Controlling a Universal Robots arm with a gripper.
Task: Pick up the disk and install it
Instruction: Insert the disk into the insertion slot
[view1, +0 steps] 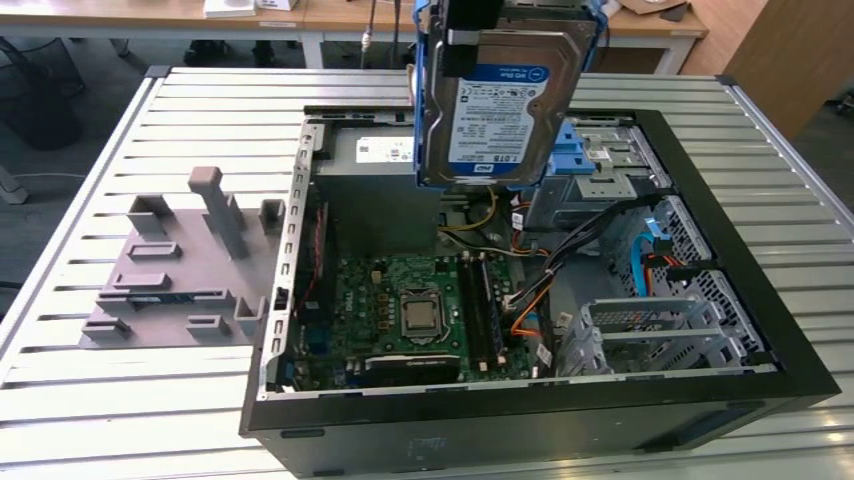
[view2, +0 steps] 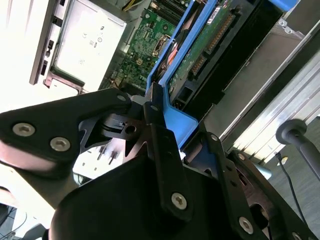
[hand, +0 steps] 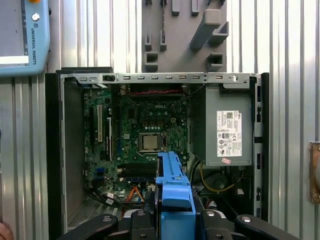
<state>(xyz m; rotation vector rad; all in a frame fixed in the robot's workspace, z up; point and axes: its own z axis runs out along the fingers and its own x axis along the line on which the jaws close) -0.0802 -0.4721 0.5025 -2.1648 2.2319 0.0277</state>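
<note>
- The disk (view1: 505, 100) is held upright in the air above the open computer case (view1: 747, 395). Its printed label is turned toward the exterior view, and blue rails (view1: 430, 120) are seen along its long edges.
- The gripper (view2: 186, 131) is closed on the disk's upper end. In the second wrist view, the black fingers (view2: 161, 150) are pressed against the blue rail from either side.
- In the first wrist view, the disk (hand: 174, 182) is seen edge-on, over the motherboard (hand: 142, 135) and near the grey power-supply box (hand: 220, 125).
- A drive cage (view1: 607, 165) with blue latches is seen inside the case, near the disk's lower end, on the exterior view's right.
- The case is laid open side up on a slatted metal table (view1: 80, 400). A grey fixture (view1: 174, 270) is set beside it, on the exterior view's left.
</note>
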